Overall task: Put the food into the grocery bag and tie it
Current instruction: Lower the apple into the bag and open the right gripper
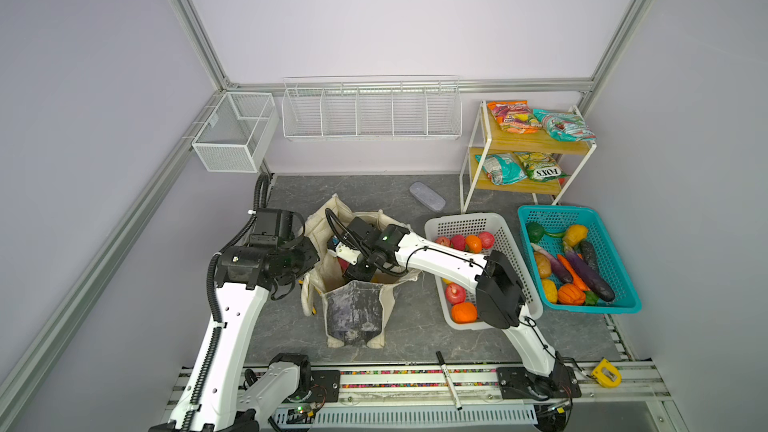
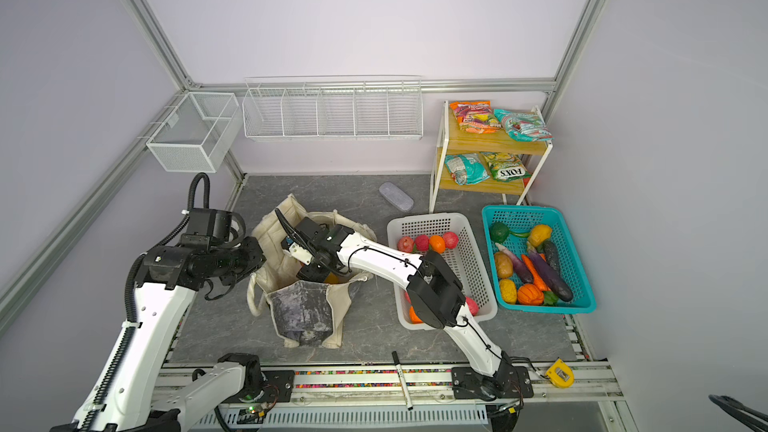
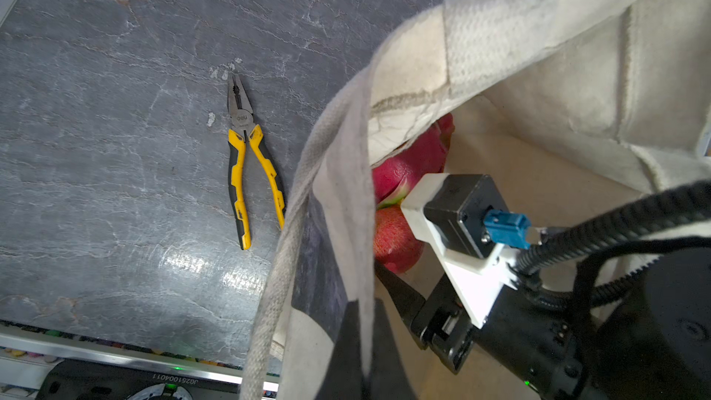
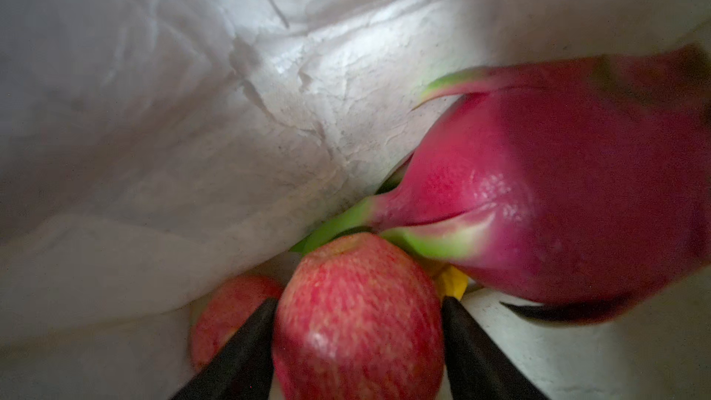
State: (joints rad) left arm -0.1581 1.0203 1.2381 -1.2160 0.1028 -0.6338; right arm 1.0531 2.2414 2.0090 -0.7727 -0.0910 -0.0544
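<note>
The cream grocery bag (image 1: 357,313) (image 2: 299,313) stands open mid-table, its marbled panel facing front. My left gripper (image 1: 305,259) (image 3: 363,340) is shut on the bag's left rim cloth and holds the mouth open. Reaching down inside the bag, my right gripper (image 4: 358,302) has its two black fingers against both sides of a red apple (image 4: 358,325). A pink dragon fruit (image 4: 558,194) (image 3: 415,159) and a second red apple (image 4: 227,309) lie on the bag's bottom beside it. In both top views the right fingertips are hidden by the bag.
A white basket (image 1: 511,243) with apples and oranges and a teal basket (image 1: 615,251) of vegetables stand right of the bag. Snack packets lie on a shelf (image 1: 536,143). A grey case (image 1: 427,196), pliers (image 3: 246,163), marker (image 1: 449,380) and tape measure (image 1: 606,372) lie about.
</note>
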